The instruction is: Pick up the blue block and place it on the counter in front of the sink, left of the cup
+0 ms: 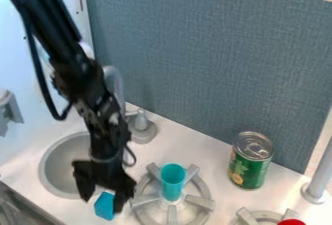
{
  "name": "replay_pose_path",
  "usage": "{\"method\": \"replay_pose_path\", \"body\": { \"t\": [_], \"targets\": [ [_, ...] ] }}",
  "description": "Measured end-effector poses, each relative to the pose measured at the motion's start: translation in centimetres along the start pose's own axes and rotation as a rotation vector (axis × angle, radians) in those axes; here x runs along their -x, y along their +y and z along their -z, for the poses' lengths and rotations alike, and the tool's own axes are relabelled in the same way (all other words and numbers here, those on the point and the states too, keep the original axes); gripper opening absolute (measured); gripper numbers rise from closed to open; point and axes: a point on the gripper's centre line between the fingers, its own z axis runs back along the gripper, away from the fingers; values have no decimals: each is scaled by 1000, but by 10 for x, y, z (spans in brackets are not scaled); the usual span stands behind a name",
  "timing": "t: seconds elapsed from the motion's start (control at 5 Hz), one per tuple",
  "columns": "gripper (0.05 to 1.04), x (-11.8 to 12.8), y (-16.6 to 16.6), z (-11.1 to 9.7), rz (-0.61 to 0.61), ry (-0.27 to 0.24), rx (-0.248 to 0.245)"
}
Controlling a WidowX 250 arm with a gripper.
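blue block (104, 207) seen at gripper (102, 205), left of burner (200, 201), whether grasped cannot be told, cup (173, 180) stood on burner, can (250, 163) placed right of it

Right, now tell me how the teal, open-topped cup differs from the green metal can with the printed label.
The teal cup is open at the top; the green can has a metal lid. The cup is slimmer than the can. The cup stands on the grey burner, the can on the white counter. Both stand upright.
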Motion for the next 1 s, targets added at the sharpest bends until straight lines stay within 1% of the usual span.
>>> {"method": "replay_pose_path", "body": {
  "t": [0.2,0.4,0.6,0.8,1.0],
  "targets": [
    [1000,-3,-9,-29,48,-62,18],
    [1000,-7,-33,-39,119,-60,29],
    [1000,-18,-61,-50,180,-75,70],
    [1000,-26,-82,-56,233,-89,91],
    [1000,-33,-89,-58,249,-98,80]
  ]
}}
